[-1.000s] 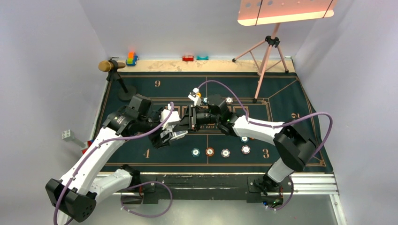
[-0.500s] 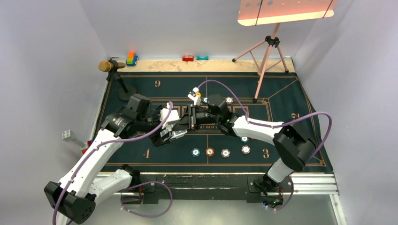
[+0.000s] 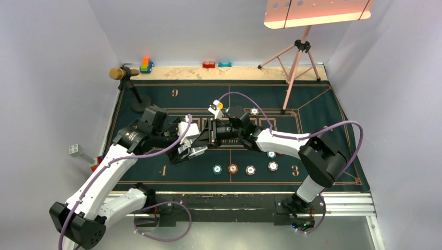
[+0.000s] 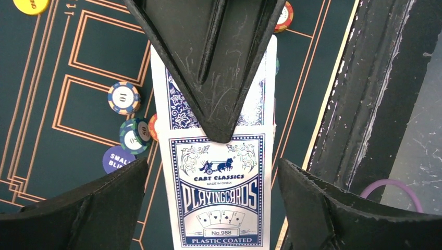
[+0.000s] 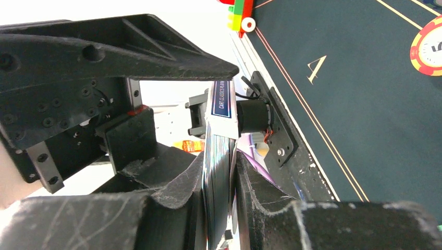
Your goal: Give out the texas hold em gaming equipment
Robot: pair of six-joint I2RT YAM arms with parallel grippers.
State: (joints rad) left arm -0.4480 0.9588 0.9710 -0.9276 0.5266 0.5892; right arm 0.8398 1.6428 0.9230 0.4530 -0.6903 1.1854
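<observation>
- Right gripper [image 5: 219, 161] clamped on the card pack [image 4: 219, 203], mid-air over the middle of the mat [image 3: 312, 104].
- Left gripper [image 4: 212, 164] spread wide either side of it, not touching.
- Pack is probably light, stiff and slick; pinch the flat faces.

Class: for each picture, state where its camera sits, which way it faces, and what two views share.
Top external: above and behind the bases, looking down on the mat; left arm and right arm show.
Left wrist: on the left wrist, facing the playing-card box; own open fingers flank it.
Right wrist: on the right wrist, looking along own fingers clamping the box edge-on.
Shared: both wrist views show the box.
</observation>
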